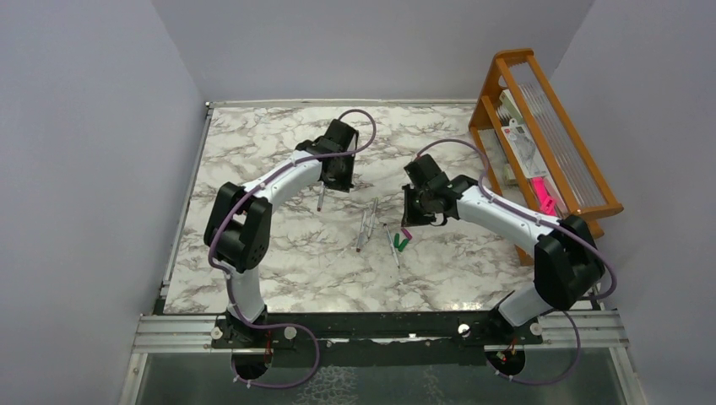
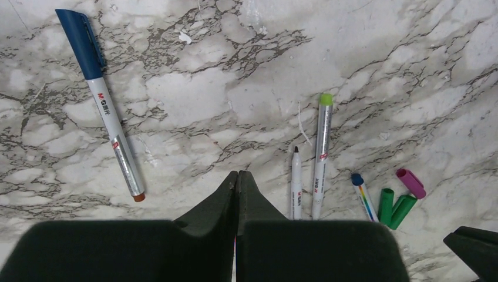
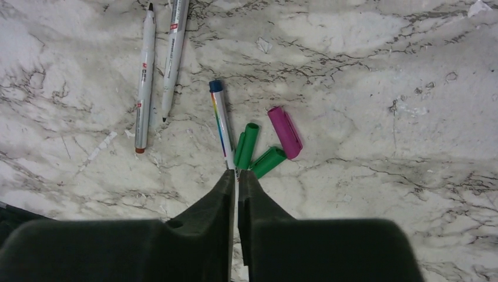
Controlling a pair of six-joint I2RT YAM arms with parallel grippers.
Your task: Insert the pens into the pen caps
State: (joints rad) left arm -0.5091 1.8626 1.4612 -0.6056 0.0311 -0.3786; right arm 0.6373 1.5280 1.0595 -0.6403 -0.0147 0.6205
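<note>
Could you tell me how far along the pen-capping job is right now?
Done: one pen wears its blue cap. In hand: nothing clearly; the left gripper and right gripper both look shut, the right one's tips in the air above the table. Left: that pen and two grey pens lie uncapped, with two green caps and the magenta cap loose beside them.

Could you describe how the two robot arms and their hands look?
Both the left arm and the right arm have white shells, bulky black joints and a purple cable looped along them. The left hand and the right hand are black, with two wedge-shaped fingers tapering to a narrow tip.
</note>
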